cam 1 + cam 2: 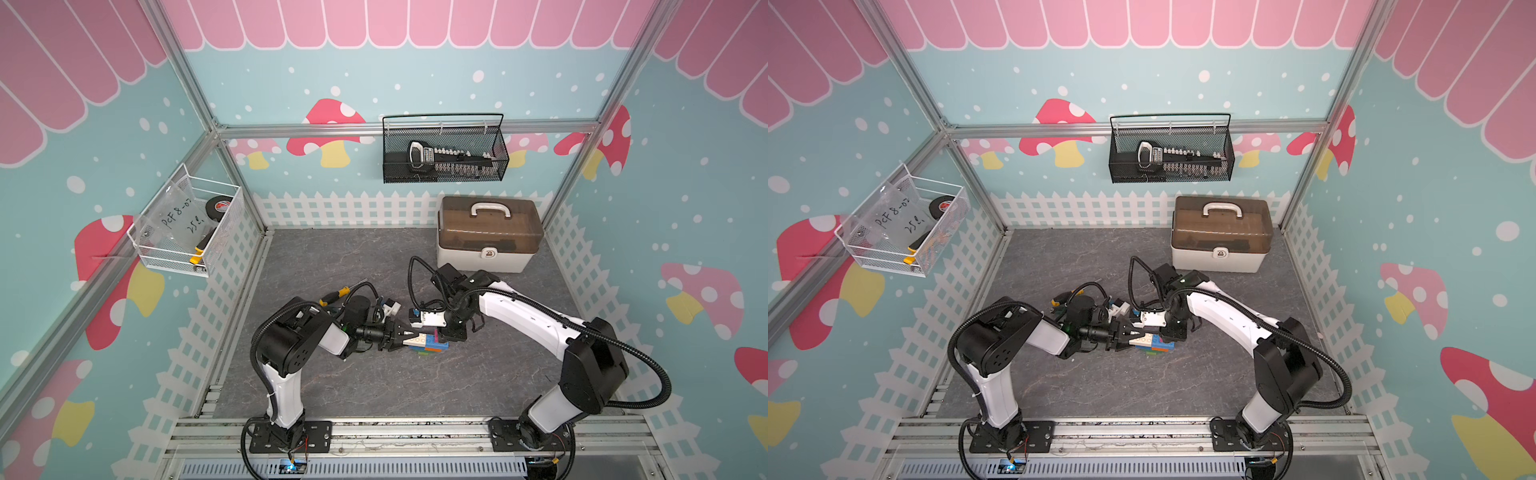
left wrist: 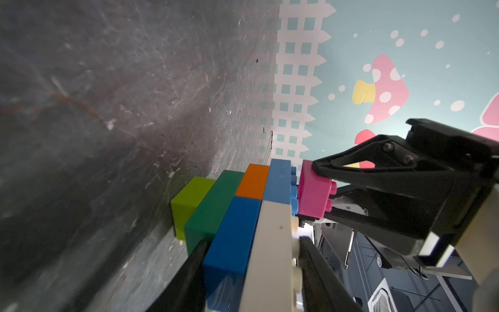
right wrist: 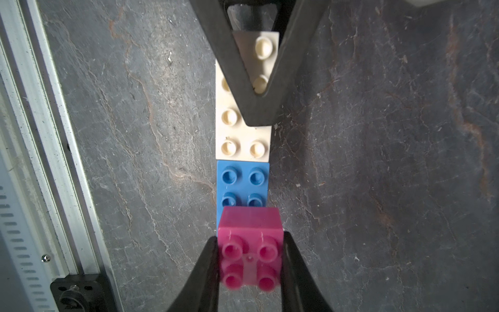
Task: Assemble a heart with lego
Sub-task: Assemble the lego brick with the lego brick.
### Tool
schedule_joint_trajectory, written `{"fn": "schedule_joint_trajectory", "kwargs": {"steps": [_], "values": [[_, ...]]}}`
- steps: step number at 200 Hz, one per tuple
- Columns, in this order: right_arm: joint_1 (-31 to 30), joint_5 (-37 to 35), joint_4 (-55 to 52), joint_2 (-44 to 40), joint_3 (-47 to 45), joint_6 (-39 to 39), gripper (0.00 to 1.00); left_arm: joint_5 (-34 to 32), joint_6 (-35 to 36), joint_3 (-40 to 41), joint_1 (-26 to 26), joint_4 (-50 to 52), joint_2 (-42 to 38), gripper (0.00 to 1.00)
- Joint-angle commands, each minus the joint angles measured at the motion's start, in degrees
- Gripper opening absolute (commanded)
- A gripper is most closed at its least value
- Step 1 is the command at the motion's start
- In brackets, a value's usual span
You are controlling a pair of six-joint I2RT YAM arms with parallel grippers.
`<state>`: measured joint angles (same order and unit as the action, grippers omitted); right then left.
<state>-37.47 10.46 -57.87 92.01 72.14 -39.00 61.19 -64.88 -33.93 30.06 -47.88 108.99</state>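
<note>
The right claw (image 3: 250, 239) is clamped on the pink brick (image 3: 249, 220), one finger against each side wall, with the studs facing the wrist camera. The pink brick sits over the end of the light blue brick (image 3: 243, 186), four of whose studs show bare beside it. Whether it is pressed fully home I cannot tell.

In line with that brick lies the white brick (image 3: 243, 135), and there the left claw (image 2: 253, 241) grips. One finger (image 3: 256, 116) lies on the white studs and the other finger (image 2: 189, 272) presses from below against the darker blue brick (image 2: 232, 237), so this claw is closed on the heart (image 1: 428, 344).

The heart stands upright on the tabletop (image 1: 374, 386) on its lime tip (image 2: 189, 205). Above that come the dark green brick (image 2: 213, 210), then the orange brick (image 2: 253, 178) beside the darker blue, then the light blue and white row.

In both top views the heart is between the two arms, mid-tabletop. A yellow-handled screwdriver (image 1: 334, 295) lies behind the left arm. A white case (image 1: 488, 232) with a brown lid stands at the rear right.
</note>
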Motion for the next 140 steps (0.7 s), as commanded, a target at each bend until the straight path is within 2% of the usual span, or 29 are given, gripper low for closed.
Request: {"fn": "schedule_joint_trajectory", "kwargs": {"steps": [1,68,140], "values": [[0.3,1.4,-1.8,0.8,0.2,-1.4,0.09,0.3,6.8,-1.0,-0.2,9.6,-1.7,0.49],[-0.7,4.0,-0.6,1.6,-0.7,0.9,0.09,0.2,7.5,-1.0,-0.4,9.8,-1.5,0.50],[-1.9,1.3,-1.4,1.9,-1.7,1.0,0.09,0.0,7.6,-0.5,-0.3,8.8,-1.2,0.50]]}}
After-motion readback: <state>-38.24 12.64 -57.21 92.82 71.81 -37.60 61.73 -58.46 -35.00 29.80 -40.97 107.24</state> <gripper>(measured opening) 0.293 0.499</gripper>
